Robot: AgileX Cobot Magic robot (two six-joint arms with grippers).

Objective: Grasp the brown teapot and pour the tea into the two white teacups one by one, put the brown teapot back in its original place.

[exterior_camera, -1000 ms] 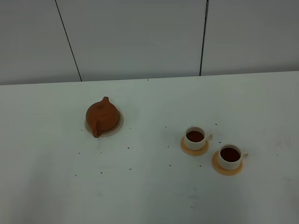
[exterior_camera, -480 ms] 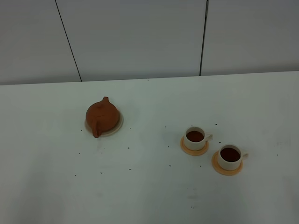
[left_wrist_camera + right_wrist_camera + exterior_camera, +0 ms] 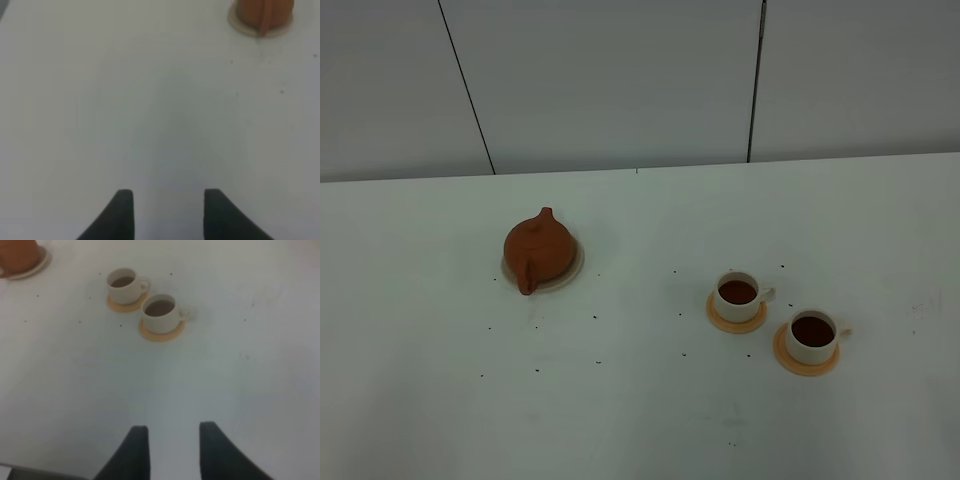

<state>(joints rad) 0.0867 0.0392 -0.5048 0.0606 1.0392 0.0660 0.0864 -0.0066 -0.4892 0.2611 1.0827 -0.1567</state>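
Hanging well above bare white tabletop (image 3: 640, 420), the left gripper (image 3: 168, 212) shows only its two dark fingertips (image 3: 121, 215) at the edge of its wrist view, spread apart with nothing between them but table. It has hold of nothing. The right gripper (image 3: 170, 450) matches that pose over its own side: two dark fingers (image 3: 137, 452) parted, empty, pointing toward the cups. Neither arm appears in the high view at all, so both sit back, well apart from the tea set.

And there is the brown teapot (image 3: 537, 250), sitting upright on its pale beige saucer (image 3: 573, 270), lid on, on the left half of the table. From the left wrist view it sits far ahead and off to one side (image 3: 264, 12), only its lower body and saucer rim (image 3: 245, 26) in shot.

Over on the right, the two white teacups stand close together: the nearer-to-pot cup (image 3: 737, 295) and the outer cup (image 3: 812, 336), each on its own orange coaster (image 3: 736, 322) (image 3: 806, 364), and each full of dark tea (image 3: 737, 291). Cup handles point right in the high view.

Small dark specks (image 3: 596, 318) dot the table between pot and cups. Nothing stands between either gripper and the tea set.
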